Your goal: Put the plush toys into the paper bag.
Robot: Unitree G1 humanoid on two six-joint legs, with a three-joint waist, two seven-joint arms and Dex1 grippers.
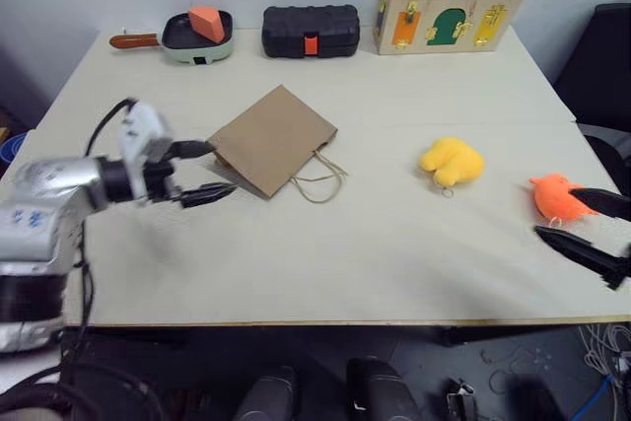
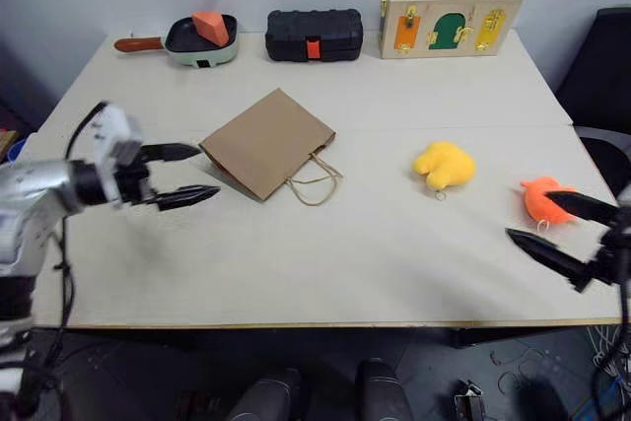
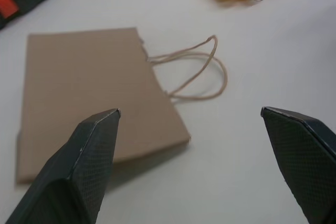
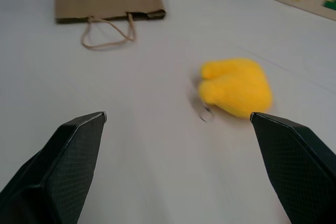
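Observation:
The brown paper bag [image 1: 272, 139] lies flat on the table left of centre, its loop handles [image 1: 317, 176] toward the near right. A yellow plush toy [image 1: 452, 161] rests right of centre, and an orange plush toy [image 1: 554, 196] sits near the right edge. My left gripper [image 1: 204, 171] hovers open just left of the bag, its fingers pointing at the bag's near corner. At the right edge my right gripper [image 1: 584, 218] stands open, with one finger crossing in front of the orange toy. In the right wrist view the yellow toy [image 4: 236, 87] lies ahead, between the fingers.
Along the table's far edge stand a small pan [image 1: 195, 36] holding an orange wedge block [image 1: 207, 23], a black ribbed case [image 1: 310, 31] and a wooden latch box [image 1: 449, 11] with a metal cup on top. A dark chair [image 1: 603, 66] stands to the right.

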